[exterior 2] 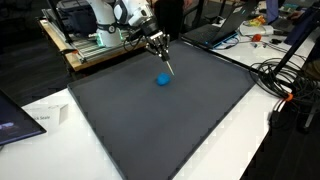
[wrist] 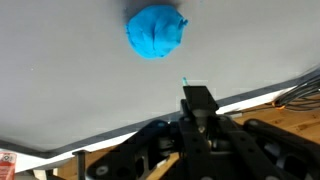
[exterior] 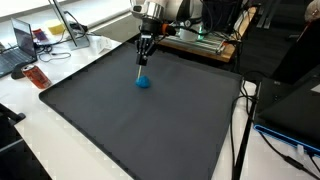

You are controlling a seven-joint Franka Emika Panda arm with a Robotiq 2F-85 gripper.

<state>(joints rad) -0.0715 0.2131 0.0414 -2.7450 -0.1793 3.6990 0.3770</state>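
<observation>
The gripper (wrist: 197,95) has its jaws clenched on a thin light wood-coloured stick (exterior: 143,63). In the wrist view only the small bluish tip of this stick shows, just at twelve o'clock of the fingers. A little farther, toward eleven o'clock, the crumpled bright blue lump (wrist: 155,32) lies on the dark grey flat mat (wrist: 60,80). In both exterior views the stick slants down from the gripper and its tip is still clear of the lump, with a gap beside it. I judge that the step in hand is bringing the stick tip to the lump. The next move, in my judgement, calls for a firm grip, a low tip and a slow, short stroke, because the lump looks light and may roll or slip aside. In an exterior view the lump sits in the twelve o'clock part of the mat, near the edge by the robot's base, so there is little room on that side. Toward six and four o'clock the bare mat runs wide. Beyond the mat, the white table (exterior: 40,140) carries black cables (exterior: 246,100) at three o'clock and a laptop (exterior: 15,45) at ten o'clock, both well apart from the lump.
</observation>
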